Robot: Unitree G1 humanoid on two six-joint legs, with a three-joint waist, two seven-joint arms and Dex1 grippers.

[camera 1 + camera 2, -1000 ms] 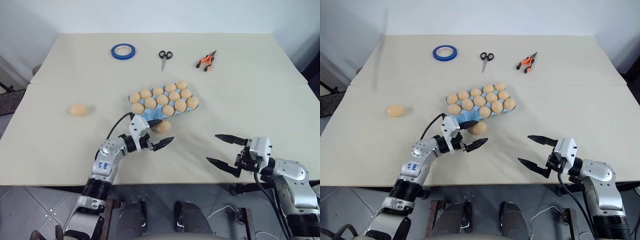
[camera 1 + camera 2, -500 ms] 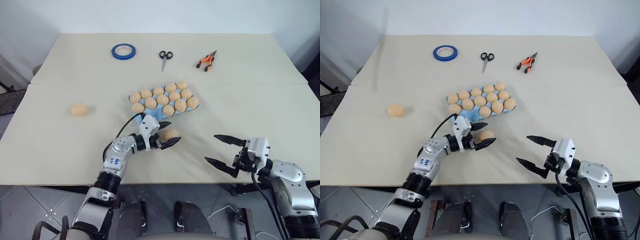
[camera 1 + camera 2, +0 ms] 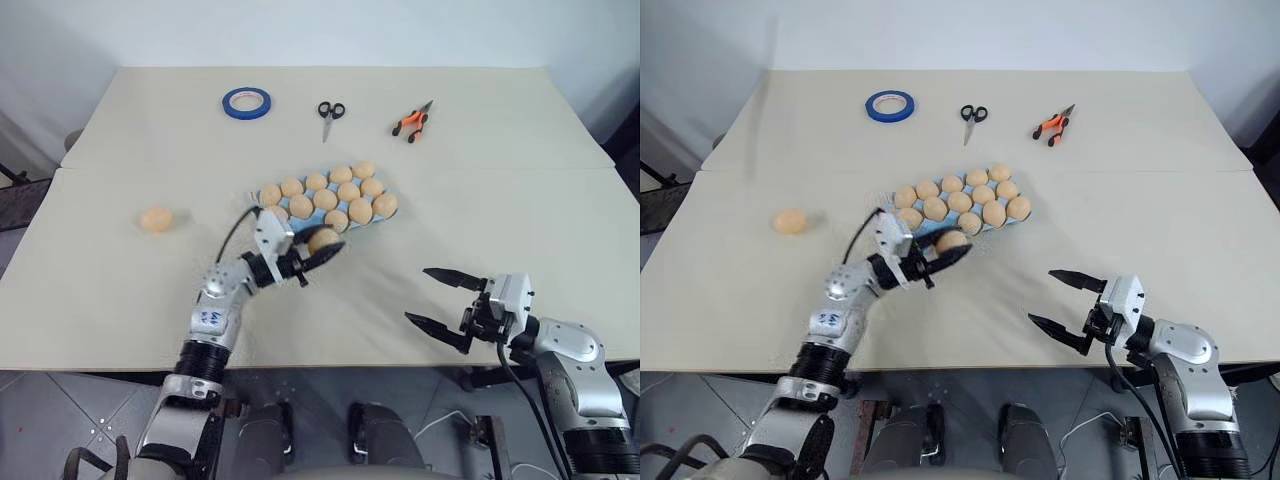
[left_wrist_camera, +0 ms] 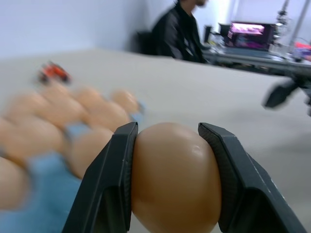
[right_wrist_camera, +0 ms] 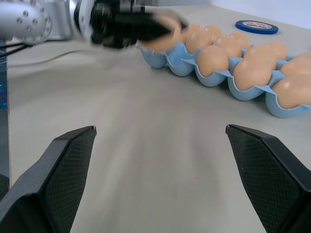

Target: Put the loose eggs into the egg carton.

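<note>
While I watched from the head cameras, the left gripper [image 3: 318, 247] hung at the near edge of the carton [image 3: 300, 230], its fingers pinching an egg [image 3: 323, 240]. Its wrist camera showed that egg [image 4: 175, 187] squeezed between both pads, and a seated person [image 4: 180, 33] beyond the table. Another egg [image 3: 155, 219] lay alone far left on the table [image 3: 120, 290]. The right gripper [image 3: 440, 300] hovered with fingers spread wide, holding nothing; its wrist view faced the filled cups. Tape [image 3: 246, 102], scissors [image 3: 330, 115] and pliers [image 3: 412, 120] lay at the far side.
</note>
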